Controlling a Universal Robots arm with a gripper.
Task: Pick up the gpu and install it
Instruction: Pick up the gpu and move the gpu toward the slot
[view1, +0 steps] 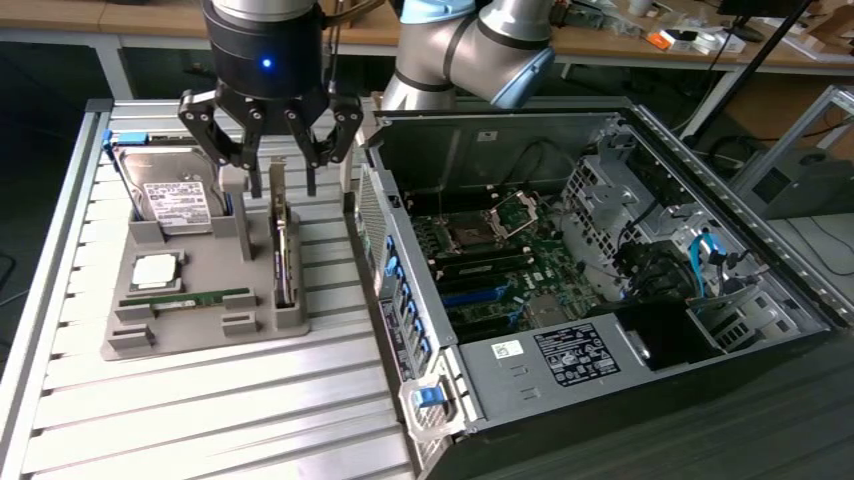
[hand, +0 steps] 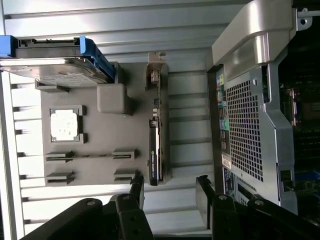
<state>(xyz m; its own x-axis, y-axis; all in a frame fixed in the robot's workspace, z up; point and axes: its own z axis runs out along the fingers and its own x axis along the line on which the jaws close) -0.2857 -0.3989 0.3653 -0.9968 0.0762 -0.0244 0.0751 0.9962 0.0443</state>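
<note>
1. Step in hand: the approach to the pick. The gripper (view1: 280, 178) hangs over the grey parts tray (view1: 200, 325) with its fingers spread wide and nothing between them.
2. The gpu (view1: 283, 250) stands on edge in its slot along the side of the tray nearest the open computer case (view1: 601, 250). It is untouched and not yet installed. The gripper is above the card's nearer half, apart from it.
3. Judgement: a clean grip calls for the fingers straddling the card's thin edge, lined up with its length, before closing. The hard drive (view1: 174, 190) and a grey tray post sit just beside, so there is little room on that side.
4. The exterior view gives the inside of the case: the motherboard (view1: 494, 260) and its slots, where the card belongs.
5. The wrist view looks straight down. The gpu (hand: 155, 135) runs lengthwise, roughly in line with the gap at the gripper (hand: 170, 200), and the case's perforated rear panel (hand: 245, 130) is to one side.
6. The tray also holds a processor (view1: 156, 268) and a memory stick (view1: 187, 297).
</note>
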